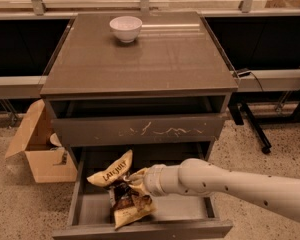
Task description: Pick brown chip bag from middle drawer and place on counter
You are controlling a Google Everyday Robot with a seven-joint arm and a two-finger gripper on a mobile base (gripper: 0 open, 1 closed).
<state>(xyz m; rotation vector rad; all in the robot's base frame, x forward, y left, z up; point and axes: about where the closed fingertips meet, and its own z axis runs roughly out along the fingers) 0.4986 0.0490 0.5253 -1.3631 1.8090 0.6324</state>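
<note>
Take the grey cabinet as your landmark: its flat, glossy grey-brown counter (165, 59) carries a small white bowl (126, 28) near the back edge, left of centre. Below the counter you see a grey drawer whose front panel bears pale scratches (140, 130). It is pulled out a little. Under that, the wide, shallow grey middle drawer (187, 208) stands pulled far out towards you. The wrinkly foil brown chip bag (122, 189) lies in the left part of this drawer. Its pale tan upper end with dark lettering tilts up above the drawer's floor, while its dark brown middle and lower tan end reach towards the plain front panel. Your robot's white arm (230, 181) comes in from the cabinet's right side and crosses over the open drawer. The gripper (134, 177) sits at the bag's upper part, touching the foil. It has a hold on the bag. An open cardboard box (37, 151) stands on the speckled floor just left of the cabinet.
</note>
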